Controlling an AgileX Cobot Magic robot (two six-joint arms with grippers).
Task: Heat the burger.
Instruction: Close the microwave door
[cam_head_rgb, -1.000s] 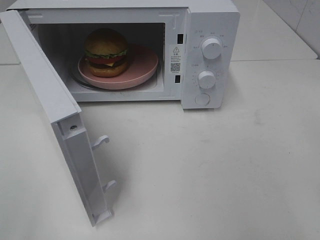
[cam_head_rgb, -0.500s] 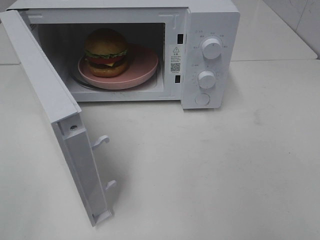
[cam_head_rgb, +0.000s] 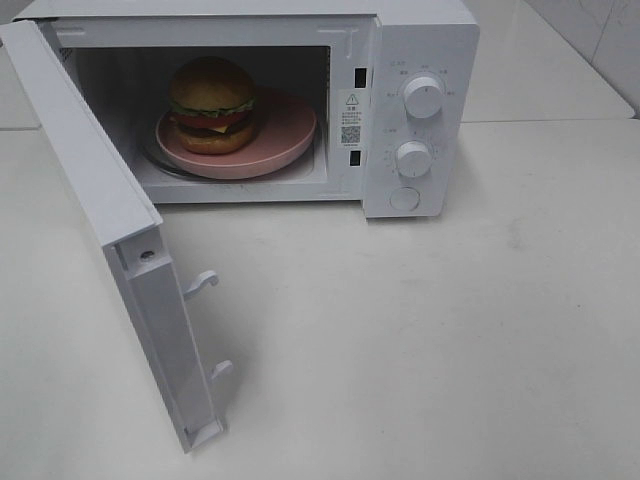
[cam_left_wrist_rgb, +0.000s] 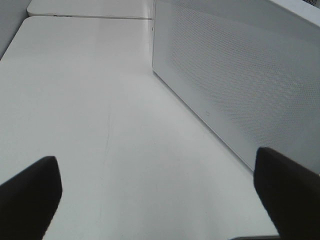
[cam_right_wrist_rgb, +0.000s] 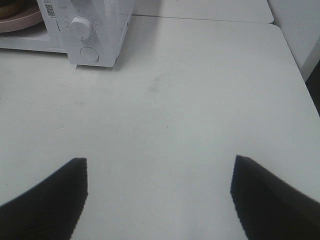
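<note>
White boxy microwave oven (cam_head_rgb: 420, 60) stands open, its flat white hinged door (cam_head_rgb: 120, 230) swung out on my left side. Inside, a round pink plate (cam_head_rgb: 290, 130) carries the tall golden-bunned burger (cam_head_rgb: 211, 105). My left gripper (cam_left_wrist_rgb: 156, 172), jaws wide apart, hangs beside the door's outer face, so shutting it looks like its job. My right gripper (cam_right_wrist_rgb: 160, 172), also agape, is well off.

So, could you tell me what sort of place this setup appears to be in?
Probably a mock kitchen test bench: a white microwave with its door open stands on a plain white table, with a burger on a pink plate inside.
</note>
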